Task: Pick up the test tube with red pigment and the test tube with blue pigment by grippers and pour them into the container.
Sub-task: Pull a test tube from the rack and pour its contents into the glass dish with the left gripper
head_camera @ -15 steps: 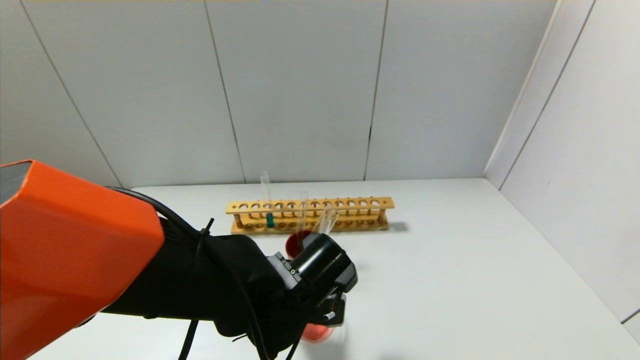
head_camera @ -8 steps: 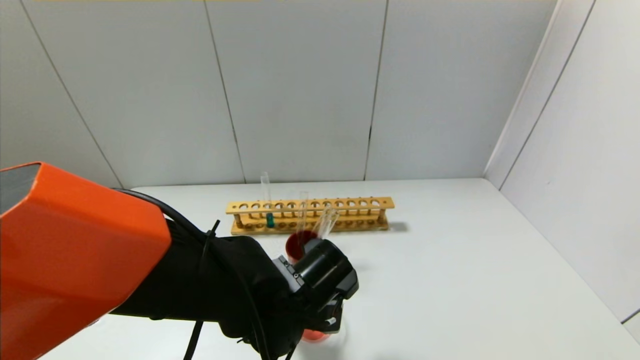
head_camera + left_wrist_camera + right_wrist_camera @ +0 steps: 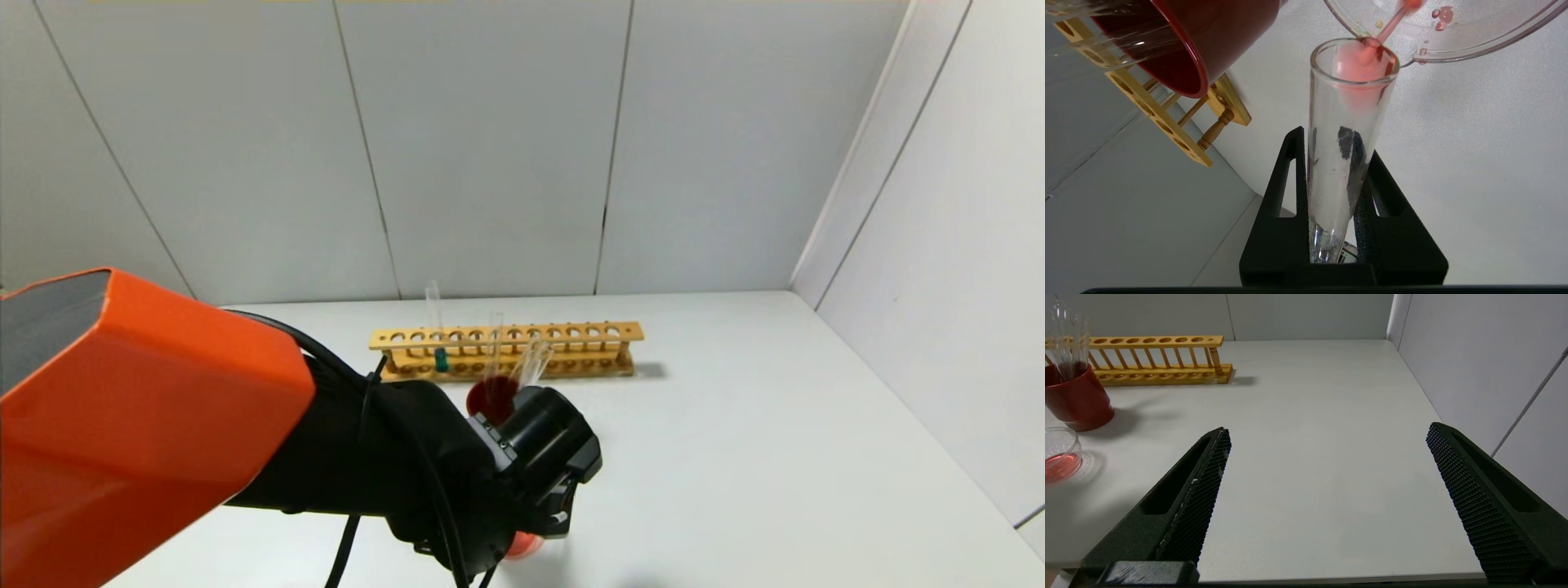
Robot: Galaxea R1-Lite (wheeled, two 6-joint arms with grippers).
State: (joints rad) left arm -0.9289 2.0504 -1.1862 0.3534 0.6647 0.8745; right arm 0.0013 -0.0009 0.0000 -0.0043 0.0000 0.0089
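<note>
My left gripper (image 3: 553, 506) is shut on the test tube with red pigment (image 3: 1347, 143) and holds it tipped. The tube's mouth is at the rim of the container (image 3: 1474, 41), and orange-red liquid runs from it into the glass. In the head view my wrist hides most of the container (image 3: 522, 545); only its red pool shows. The test tube with blue pigment (image 3: 438, 347) stands upright in the wooden rack (image 3: 588, 333), near its left end. My right gripper (image 3: 1327, 428) is open and empty, over the table's near right part, out of the head view.
A dark red cup (image 3: 490, 398) with clear empty tubes (image 3: 531, 363) stands between the rack and the container. From the right wrist view the container (image 3: 1059, 457) holds red liquid, next to the cup (image 3: 1077, 402). Walls close the back and right.
My left arm has shifted a little to the right over the container. My wrist now hides more of the container.
</note>
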